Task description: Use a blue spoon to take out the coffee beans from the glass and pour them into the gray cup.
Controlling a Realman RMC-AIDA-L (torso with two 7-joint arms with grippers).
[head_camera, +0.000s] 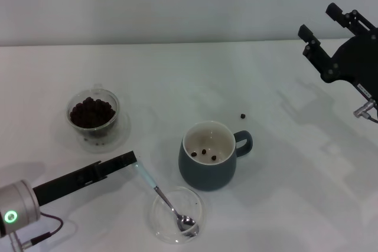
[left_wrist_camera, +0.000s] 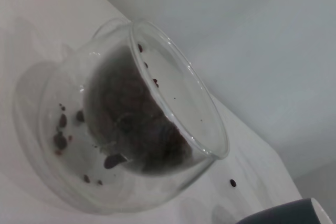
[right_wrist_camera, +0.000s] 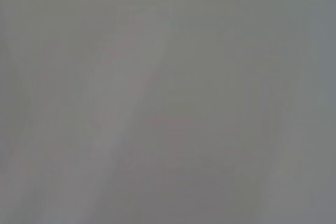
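I have the left gripper (head_camera: 131, 160) low over the worktop (head_camera: 177, 81), its jaws at the pale handle end of the blue spoon (head_camera: 160, 195). I judge the jaws part open, not closed on that handle, though the gap itself is small in the head view. The spoon's silver bowl rests in a shallow clear dish (head_camera: 158, 213) just in front of the gray cup (head_camera: 208, 156), and it looks empty.

The glass (head_camera: 93, 115) stands well to the left of the cup, its heap of coffee beans (head_camera: 91, 111) barely reduced. Three beans lie on the cup's cream floor. One stray bean (head_camera: 243, 115) sits on the worktop behind the cup's handle. The left wrist view shows the glass (left_wrist_camera: 157, 124) close by, with crumbs or beans in its double wall.

The right gripper (head_camera: 331, 39) is parked high at the far right, jaws apart, idle.

Risks, in my judgement: the thin handle may pivot in the jaws when lifted, tipping the bowl; the spoon neck may drag the light dish; a loaded spoon crossing from glass to cup may shed beans, as the stray one suggests.
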